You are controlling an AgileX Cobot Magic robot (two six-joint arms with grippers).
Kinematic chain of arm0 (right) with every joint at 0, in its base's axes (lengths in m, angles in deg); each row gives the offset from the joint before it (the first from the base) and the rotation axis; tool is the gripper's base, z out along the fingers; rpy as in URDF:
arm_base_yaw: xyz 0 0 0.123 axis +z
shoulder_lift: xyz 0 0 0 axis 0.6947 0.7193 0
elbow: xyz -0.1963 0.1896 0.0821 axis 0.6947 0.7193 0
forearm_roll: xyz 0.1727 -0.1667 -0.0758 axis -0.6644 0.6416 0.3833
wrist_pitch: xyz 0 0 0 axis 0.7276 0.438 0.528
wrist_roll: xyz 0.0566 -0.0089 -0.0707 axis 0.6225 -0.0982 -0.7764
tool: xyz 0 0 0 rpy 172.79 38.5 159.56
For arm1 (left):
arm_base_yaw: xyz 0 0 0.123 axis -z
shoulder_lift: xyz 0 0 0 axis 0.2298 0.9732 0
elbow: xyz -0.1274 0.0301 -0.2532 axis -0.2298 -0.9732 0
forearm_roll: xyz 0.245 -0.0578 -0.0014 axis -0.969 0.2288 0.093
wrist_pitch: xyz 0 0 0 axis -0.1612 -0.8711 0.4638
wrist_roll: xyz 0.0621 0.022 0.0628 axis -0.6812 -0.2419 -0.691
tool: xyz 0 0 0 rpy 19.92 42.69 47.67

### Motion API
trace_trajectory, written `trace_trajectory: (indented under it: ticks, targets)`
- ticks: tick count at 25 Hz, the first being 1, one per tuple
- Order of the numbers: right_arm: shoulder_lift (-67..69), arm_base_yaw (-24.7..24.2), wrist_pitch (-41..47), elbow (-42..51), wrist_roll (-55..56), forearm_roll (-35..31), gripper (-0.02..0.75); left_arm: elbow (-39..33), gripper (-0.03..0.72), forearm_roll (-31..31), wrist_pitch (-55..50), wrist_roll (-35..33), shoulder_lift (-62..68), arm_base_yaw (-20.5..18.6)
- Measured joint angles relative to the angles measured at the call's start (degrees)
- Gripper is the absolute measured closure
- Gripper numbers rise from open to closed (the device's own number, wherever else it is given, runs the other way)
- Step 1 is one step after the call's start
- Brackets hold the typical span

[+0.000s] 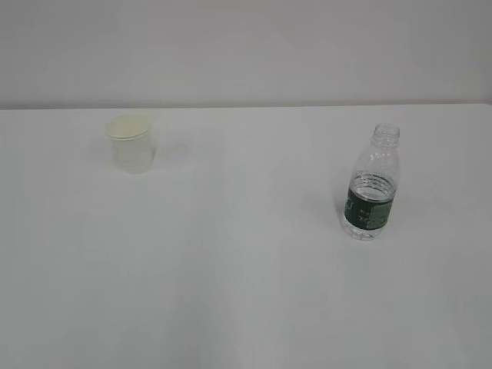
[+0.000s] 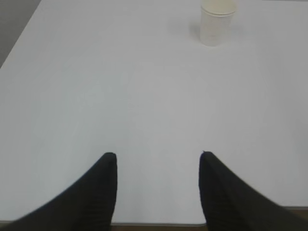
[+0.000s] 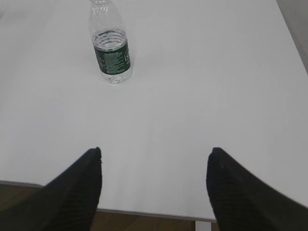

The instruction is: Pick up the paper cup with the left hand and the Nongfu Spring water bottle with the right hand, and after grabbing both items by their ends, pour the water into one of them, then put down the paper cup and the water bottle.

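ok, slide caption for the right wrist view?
Open right gripper at the white table edge, uncapped water bottle standing ahead, untouched.

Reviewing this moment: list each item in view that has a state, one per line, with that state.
paper cup: upright on the table, untouched, mouth open.
Nongfu Spring water bottle: upright, uncapped, partly filled, untouched.
water: inside the bottle, none poured.
left gripper: open, empty, well short of the cup.
right gripper: open, empty, well short of the bottle.

— How do the grippers stand?
— The left gripper (image 2: pixel 156 156) has its jaws apart, empty.
— And the other?
— The right gripper (image 3: pixel 155 151) gapes wider, also holding nothing.
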Motion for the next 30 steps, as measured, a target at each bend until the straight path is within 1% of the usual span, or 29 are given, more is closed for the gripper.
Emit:
trace_trajectory:
  ticks: [30]
  targets:
    - [0.0, 0.0, 0.0, 0.0, 0.0, 0.0, 0.223, 0.0, 0.321, 0.0, 0.0, 0.0, 0.0, 0.6]
